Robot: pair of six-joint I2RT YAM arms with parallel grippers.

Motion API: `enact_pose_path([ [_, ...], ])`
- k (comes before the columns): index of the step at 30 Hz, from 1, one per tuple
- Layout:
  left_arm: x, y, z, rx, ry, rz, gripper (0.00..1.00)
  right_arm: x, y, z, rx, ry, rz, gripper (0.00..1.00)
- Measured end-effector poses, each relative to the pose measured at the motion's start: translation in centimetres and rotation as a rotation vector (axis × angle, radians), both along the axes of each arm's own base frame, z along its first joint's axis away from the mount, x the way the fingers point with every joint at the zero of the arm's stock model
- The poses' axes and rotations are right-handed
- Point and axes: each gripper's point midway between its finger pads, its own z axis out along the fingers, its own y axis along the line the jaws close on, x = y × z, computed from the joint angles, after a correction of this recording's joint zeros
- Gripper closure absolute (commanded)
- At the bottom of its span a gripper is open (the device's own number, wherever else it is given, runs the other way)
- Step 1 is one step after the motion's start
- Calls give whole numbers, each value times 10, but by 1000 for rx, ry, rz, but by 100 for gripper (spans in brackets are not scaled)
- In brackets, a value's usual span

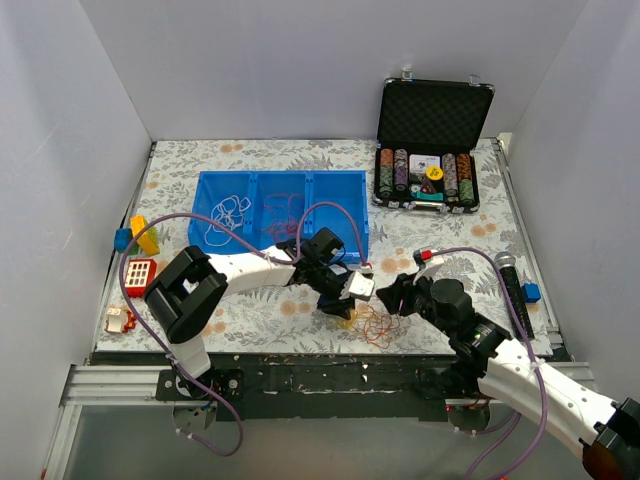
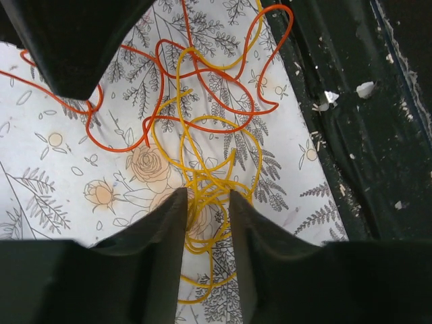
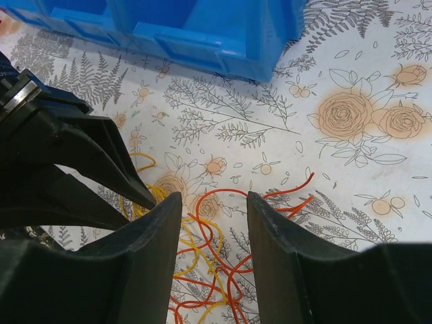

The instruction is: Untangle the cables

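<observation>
Top view first: the cables point(image 1: 372, 328) sit in a loose tangle at about 6 o'clock on the table point(image 1: 450, 240), right up against the black front edge point(image 1: 330, 370), so there's hardly any room on the near side. The left gripper point(image 1: 345, 312) is down on the tangle's 9 o'clock side and the right gripper point(image 1: 390, 297) is close in at about 1 o'clock, so it's pretty crowded. There's more open cloth out toward 3 o'clock. The blue bin point(image 1: 338, 205) is near at 11 o'clock, and the poker chip case point(image 1: 432, 170) is well apart at 1 o'clock. Left wrist view: the left gripper point(image 2: 207, 202) is closing on a bunch of yellow strands point(image 2: 202, 169), with the fingers close together and the bunch between them. The red-orange strands point(image 2: 202, 74) loop loose toward 12 o'clock, the black edge strip point(image 2: 358, 135) runs down the 3 o'clock side just beside the loops, and a dark blurry shape point(image 2: 67, 40) I can't identify hangs at 11 o'clock. Right wrist view: the right gripper point(image 3: 214, 209) is spread apart and gripping nothing, with red-orange strands point(image 3: 223, 270) on the cloth below the gap. The left gripper point(image 3: 156, 201) tips are still apart at 9 o'clock on the yellow strands point(image 3: 160, 194). The bin wall point(image 3: 202, 34) is at 12 o'clock, with bare cloth toward 3 o'clock.
</observation>
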Motion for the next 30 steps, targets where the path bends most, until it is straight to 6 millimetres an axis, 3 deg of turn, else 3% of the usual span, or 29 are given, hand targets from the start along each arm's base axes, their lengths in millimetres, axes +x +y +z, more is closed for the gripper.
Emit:
enact_pose_path([
  [3, 0, -1, 0, -5, -14, -8, 97, 0, 0, 0, 0, 0, -2, 49],
  [10, 13, 3, 12, 0, -93, 40, 100, -3, 4, -4, -6, 13, 32, 38],
  [13, 19, 8, 42, -37, -168, 86, 100, -5, 10, -5, -2, 18, 67, 37],
  [19, 24, 20, 134, -209, -340, 165, 100, -11, 27, -13, -4, 45, 162, 39],
  [24, 31, 26, 180, -289, -419, 242, 100, -16, 37, -28, -16, 95, 225, 46],
  [30, 79, 25, 225, -393, -572, 471, 100, -19, 41, -30, -13, 104, 244, 52],
])
